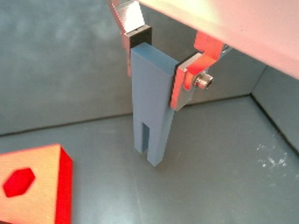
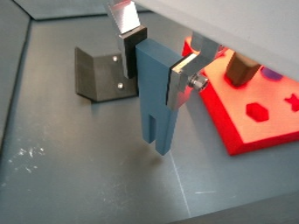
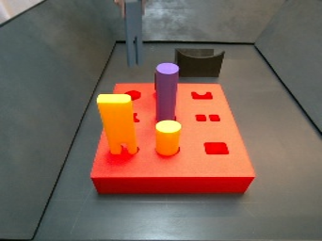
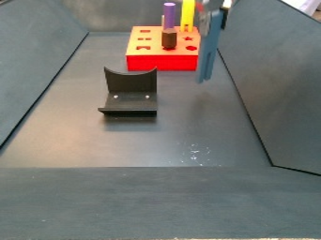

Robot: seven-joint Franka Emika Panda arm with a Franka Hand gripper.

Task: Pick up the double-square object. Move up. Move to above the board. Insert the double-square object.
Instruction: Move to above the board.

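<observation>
The pick looks done: the gripper (image 1: 163, 54) has the double-square object (image 1: 152, 109) clamped at its upper end, and in both wrist views the block hangs upright with its 2 square legs clear of the grey floor, so the lift appears at least begun. In a side view the block (image 4: 212, 49) hangs beside the board (image 4: 160, 54), off its near edge and not above it; in the other the gripper (image 3: 131, 19) sits behind the board (image 3: 170, 151), near the fixture (image 3: 199, 60). By my reading, the carry to above the board and the insertion are both left. The jaws stand only as far apart as the block is wide, 1 silver finger (image 2: 184, 77) pressed flat to each narrow side, with nothing else between them. On the board stand a purple cylinder (image 3: 165, 88), an orange block (image 3: 116, 122) and a yellow peg (image 3: 168, 137); the pair of small square holes (image 3: 208, 118) seems the likely target, still open.
</observation>
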